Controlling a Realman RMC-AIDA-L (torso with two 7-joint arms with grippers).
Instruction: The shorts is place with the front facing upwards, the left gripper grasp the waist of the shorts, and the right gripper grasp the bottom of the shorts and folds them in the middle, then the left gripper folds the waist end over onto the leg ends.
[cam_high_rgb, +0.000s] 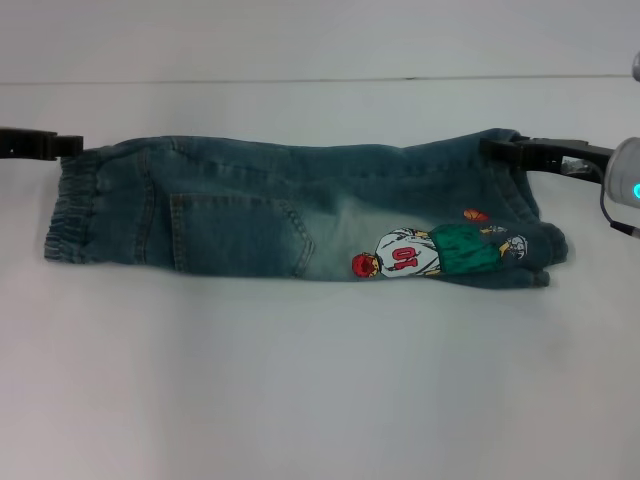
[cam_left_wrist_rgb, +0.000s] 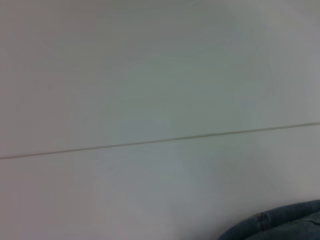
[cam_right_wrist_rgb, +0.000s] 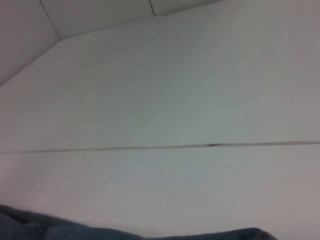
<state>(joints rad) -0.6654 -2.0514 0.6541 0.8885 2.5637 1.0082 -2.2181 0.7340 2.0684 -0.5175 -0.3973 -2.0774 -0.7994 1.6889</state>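
The shorts (cam_high_rgb: 250, 215) lie folded lengthwise across the white table, with the cartoon patch (cam_high_rgb: 420, 255) facing up. The waist of the shorts (cam_high_rgb: 65, 215), a gathered band, is at the left. The bottom of the shorts (cam_high_rgb: 530, 235) with its leg ends is at the right, slightly bunched. My left gripper (cam_high_rgb: 72, 147) comes in from the left edge and is opening at the waist's far corner. My right gripper (cam_high_rgb: 498, 148) is opening at the far corner of the leg ends, and cloth rides up over its tip. The far edge dips slightly between them. Denim shows at the edge of the left wrist view (cam_left_wrist_rgb: 280, 225) and the right wrist view (cam_right_wrist_rgb: 75, 232).
The white table (cam_high_rgb: 320, 380) spreads wide in front of the shorts. A thin seam line (cam_high_rgb: 300, 80) crosses behind them. The right wrist with a cyan light (cam_high_rgb: 630, 185) sits at the right edge.
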